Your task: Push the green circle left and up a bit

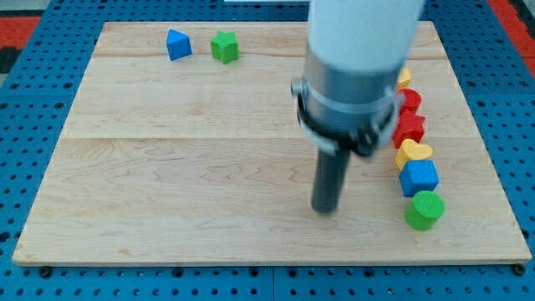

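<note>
The green circle (424,209) is a short green cylinder near the view's bottom right, at the lower end of a column of blocks. My tip (324,209) rests on the wooden board (184,167), to the left of the green circle with a wide gap between them. Directly above the green circle sits a blue cube (419,176), touching or nearly touching it. The arm's grey and white body hides part of the column's upper left side.
Above the blue cube the column holds a yellow heart-like block (413,152), a red star-like block (410,128), a red block (410,101) and a yellow block (405,79). At the top left sit a blue block (178,44) and a green block (224,47).
</note>
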`<state>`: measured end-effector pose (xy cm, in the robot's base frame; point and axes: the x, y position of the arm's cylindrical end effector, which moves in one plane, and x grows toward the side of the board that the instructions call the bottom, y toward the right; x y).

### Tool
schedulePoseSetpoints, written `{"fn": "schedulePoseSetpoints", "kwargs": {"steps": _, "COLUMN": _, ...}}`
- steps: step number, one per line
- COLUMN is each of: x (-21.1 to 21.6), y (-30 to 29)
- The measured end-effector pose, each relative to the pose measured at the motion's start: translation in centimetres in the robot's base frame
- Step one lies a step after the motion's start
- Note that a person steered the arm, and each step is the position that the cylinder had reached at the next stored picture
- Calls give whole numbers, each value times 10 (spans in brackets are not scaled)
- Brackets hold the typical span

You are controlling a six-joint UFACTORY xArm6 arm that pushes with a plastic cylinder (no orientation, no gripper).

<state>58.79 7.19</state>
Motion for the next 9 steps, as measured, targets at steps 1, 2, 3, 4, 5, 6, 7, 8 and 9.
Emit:
{"fn": "schedulePoseSetpoints", "kwargs": {"steps": 1, "x": 31, "y": 13}}
{"fn": "schedulePoseSetpoints", "kwargs": {"steps": 2, "x": 31, "y": 46}}
{"fn": "schedulePoseSetpoints", "kwargs": {"steps": 3, "x": 31, "y": 61}}
{"fn": "schedulePoseSetpoints", "kwargs": {"steps": 4, "x": 30, "y": 139}}
{"fn": "schedulePoseSetpoints", "kwargs": {"steps": 5, "x": 20, "y": 207}}
{"fn": "schedulePoseSetpoints", "kwargs": {"steps": 6, "x": -12, "y": 157}}
{"fn": "schedulePoseSetpoints", "kwargs": {"steps": 7, "x": -36, "y": 89}}
{"fn": "schedulePoseSetpoints", "kwargs": {"steps": 8, "x": -27, "y": 47}}
{"fn": "schedulePoseSetpoints", "kwargs": {"steps": 9, "x": -8, "y": 8}}
